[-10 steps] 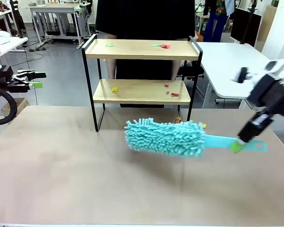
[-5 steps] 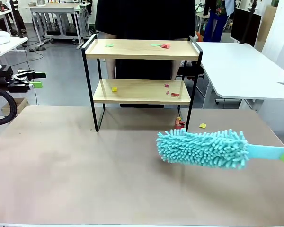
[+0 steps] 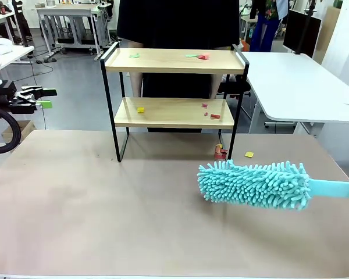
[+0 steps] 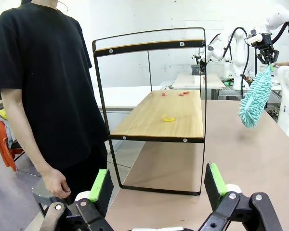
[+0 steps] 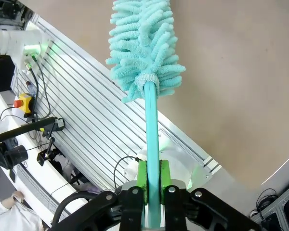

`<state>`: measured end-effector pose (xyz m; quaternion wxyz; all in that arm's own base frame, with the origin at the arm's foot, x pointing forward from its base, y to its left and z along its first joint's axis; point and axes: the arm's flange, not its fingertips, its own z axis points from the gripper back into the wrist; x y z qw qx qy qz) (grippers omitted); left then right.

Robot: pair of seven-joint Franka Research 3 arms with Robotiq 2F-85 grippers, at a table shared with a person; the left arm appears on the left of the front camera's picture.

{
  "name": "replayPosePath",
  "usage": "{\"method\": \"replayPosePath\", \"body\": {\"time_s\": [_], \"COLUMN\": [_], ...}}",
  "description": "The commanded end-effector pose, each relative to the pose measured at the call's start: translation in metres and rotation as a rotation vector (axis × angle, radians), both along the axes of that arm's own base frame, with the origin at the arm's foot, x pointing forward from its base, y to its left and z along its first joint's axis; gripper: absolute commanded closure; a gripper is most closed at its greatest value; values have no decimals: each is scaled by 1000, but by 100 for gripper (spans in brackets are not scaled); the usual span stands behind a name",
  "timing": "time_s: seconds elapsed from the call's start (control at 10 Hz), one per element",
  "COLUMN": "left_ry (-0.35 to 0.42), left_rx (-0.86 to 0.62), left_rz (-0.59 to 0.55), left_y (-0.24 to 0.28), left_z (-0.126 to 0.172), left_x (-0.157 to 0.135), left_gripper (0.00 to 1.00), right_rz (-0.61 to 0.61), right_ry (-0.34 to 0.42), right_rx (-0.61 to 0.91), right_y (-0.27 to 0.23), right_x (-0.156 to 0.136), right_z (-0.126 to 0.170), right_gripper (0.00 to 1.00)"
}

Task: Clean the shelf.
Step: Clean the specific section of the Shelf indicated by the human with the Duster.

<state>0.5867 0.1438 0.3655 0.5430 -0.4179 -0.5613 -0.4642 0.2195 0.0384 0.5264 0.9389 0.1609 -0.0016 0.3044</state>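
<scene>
Light wooden boards, two of them, sit in the thin black frame of the one shelf (image 3: 174, 61), which stands on four black legs at the far middle of the brown desk (image 3: 75, 203).

- Top board: three paper scraps, two green (image 3: 134, 55) and one red (image 3: 203, 57).
- Lower board: one yellow scrap (image 3: 141, 109) and a few small red bits (image 3: 214, 116) toward the right end.
- Desk, by the shelf's front right leg: a red scrap (image 3: 221, 154) with a yellow bit beside it, and another yellow scrap (image 3: 249, 154) a little further right.

One turquoise microfibre duster (image 3: 253, 185) is held over the desk, right of the shelf and apart from it. The right jaws are clamped on its flat turquoise handle (image 5: 151, 125), with the green pads (image 5: 142, 175) pressed on either side.

The left jaws stand wide apart with nothing between them, well to the left of the shelf and off the desk's edge. In the left wrist view the shelf (image 4: 156, 113) lies ahead, between the two green pads (image 4: 98, 185).

One person in a black T-shirt (image 3: 174, 23) stands behind the shelf, with one hand (image 4: 58, 183) hanging at the side.
</scene>
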Motion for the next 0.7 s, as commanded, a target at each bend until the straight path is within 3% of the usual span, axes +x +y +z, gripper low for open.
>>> {"method": "replayPosePath", "body": {"time_s": [0.0, 0.6], "left_ry": [-10, -10], "left_rx": [10, 10], "left_rz": [-5, -5], "left_y": [-1, -1], "left_z": [2, 2], "left_x": [-2, -2], "left_gripper": [0, 0], "right_rz": [0, 0], "right_ry": [0, 0], "right_rx": [14, 14], "right_y": [1, 1], "right_x": [1, 1], "right_z": [0, 0], "right_gripper": [87, 87]}}
